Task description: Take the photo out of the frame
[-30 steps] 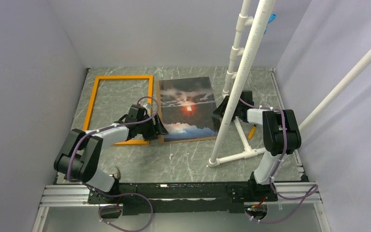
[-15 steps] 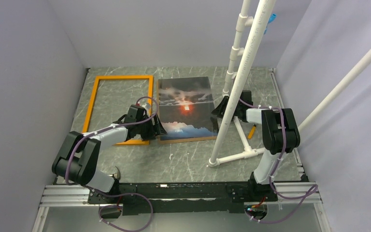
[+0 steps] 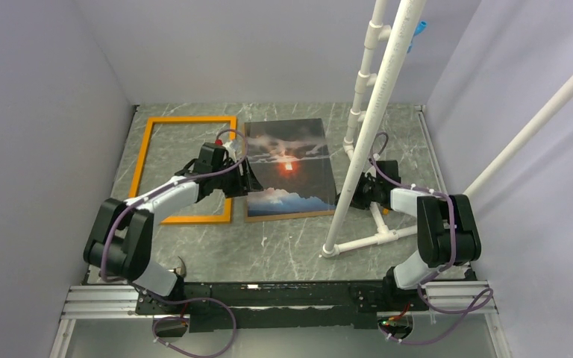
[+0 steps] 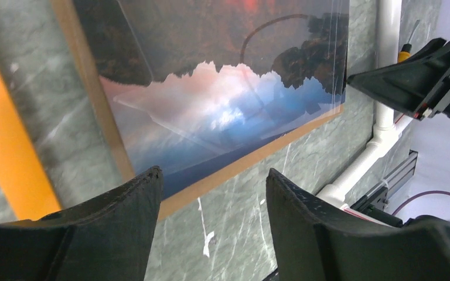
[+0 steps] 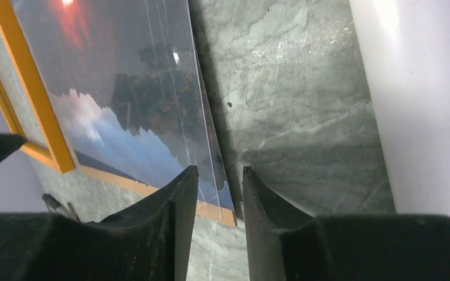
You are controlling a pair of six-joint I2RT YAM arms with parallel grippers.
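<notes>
The left gripper [image 3: 240, 179] is seen moved farther up the left edge of the photo [image 3: 289, 168], and the right gripper [image 3: 352, 195] is drawn back to its near right corner. Both are held with jaws apart and nothing gripped, the right more narrowly. Nothing is held in the frame [image 3: 144, 156] — only the table [image 3: 291, 250] shows through it — and the photo is laid just beside it on a brown backing board [image 3: 287, 216], so the removal is judged essentially done.

Both arms stretched forward — left gripper [image 4: 214, 182] jaws wide, right gripper [image 5: 220, 175] jaws narrowly apart.
</notes>
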